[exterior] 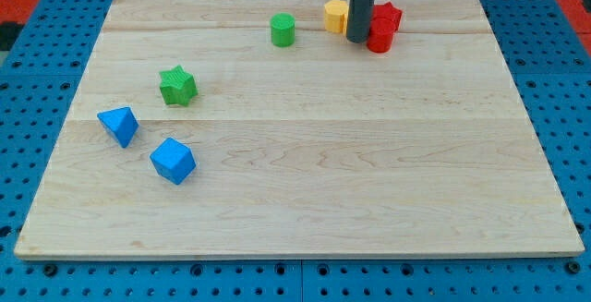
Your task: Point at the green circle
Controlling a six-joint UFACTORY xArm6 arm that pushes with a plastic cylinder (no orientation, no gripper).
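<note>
The green circle (283,30) is a short green cylinder near the view's top, a little left of centre on the wooden board (305,154). My tip (357,39) is the lower end of the dark rod, to the right of the green circle with a clear gap between them. The tip stands between a yellow block (335,15) on its left and two red blocks on its right, a red round block (380,37) and a red block behind it (388,15). It is close against the red ones.
A green star (177,86) lies at the view's left. Below it are a blue triangular block (119,125) and a blue cube-like block (173,161). The board rests on a blue perforated table (37,108).
</note>
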